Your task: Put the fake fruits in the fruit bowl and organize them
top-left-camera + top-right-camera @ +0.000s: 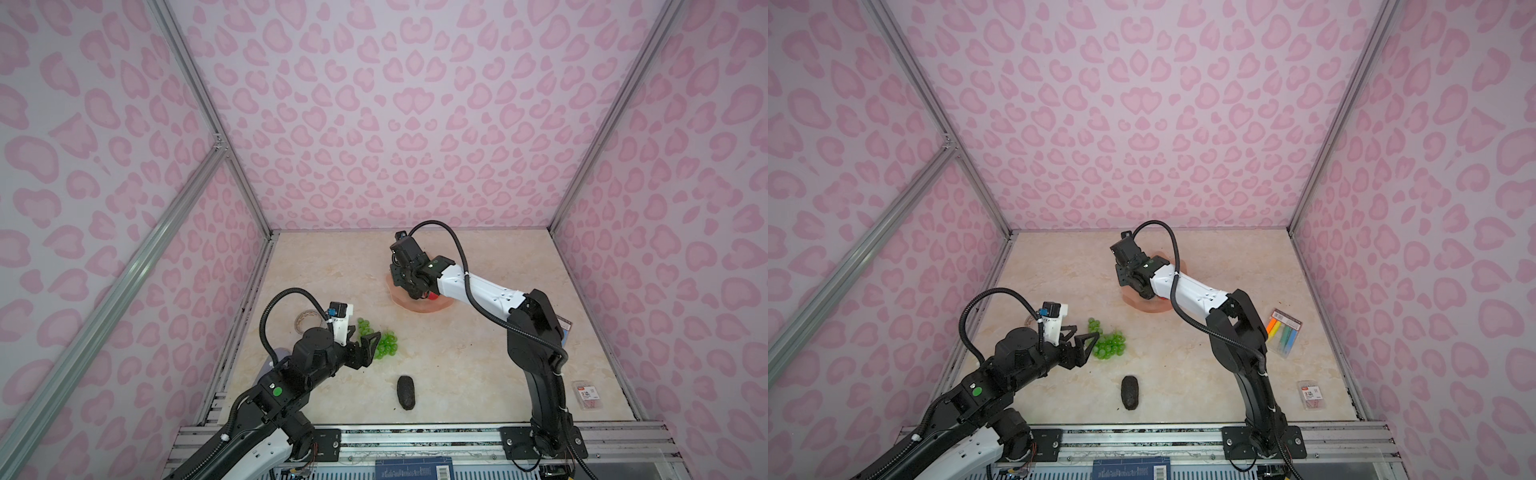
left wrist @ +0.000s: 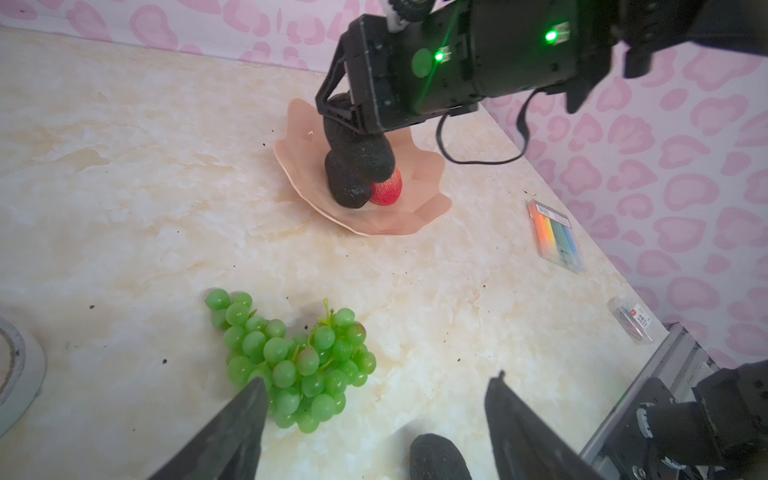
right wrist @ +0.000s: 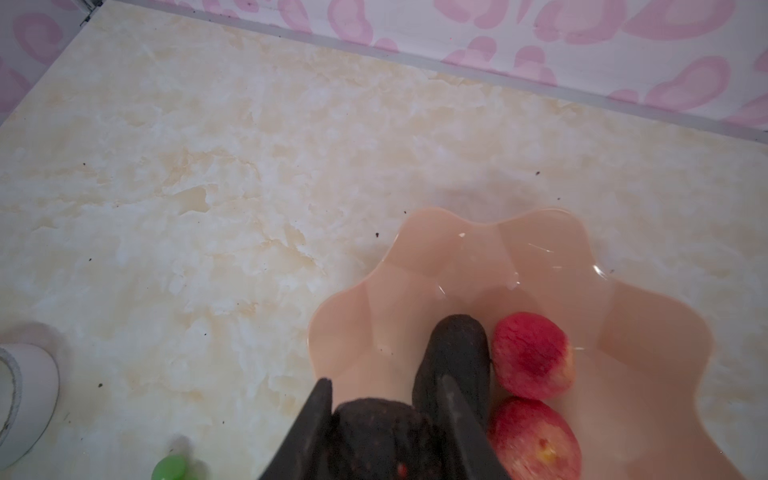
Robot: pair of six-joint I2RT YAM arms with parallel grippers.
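Note:
The peach-pink scalloped fruit bowl (image 1: pixel 419 308) (image 2: pixel 399 224) (image 3: pixel 478 257) stands towards the back of the table. My right gripper (image 3: pixel 385 399) (image 1: pixel 409 286) hangs over the bowl's near edge, shut on a dark bumpy avocado (image 3: pixel 382 432). Another avocado (image 3: pixel 457 345) and two red apples (image 3: pixel 532 353) (image 3: pixel 536 440) lie in the bowl. A third avocado (image 1: pixel 405 392) (image 1: pixel 1130 393) lies on the table near the front. The green grapes (image 1: pixel 386 345) (image 2: pixel 291 361) rest on the table just ahead of my left gripper (image 2: pixel 376 380) (image 1: pixel 1088 332), which is open and holds nothing.
A clear tape ring (image 1: pixel 309 322) (image 2: pixel 16 365) lies left of the grapes. A pack of coloured markers (image 1: pixel 1284 332) (image 2: pixel 557 237) and a small clear packet (image 1: pixel 586 395) sit near the right wall. Metal rails (image 1: pixel 415 440) edge the front.

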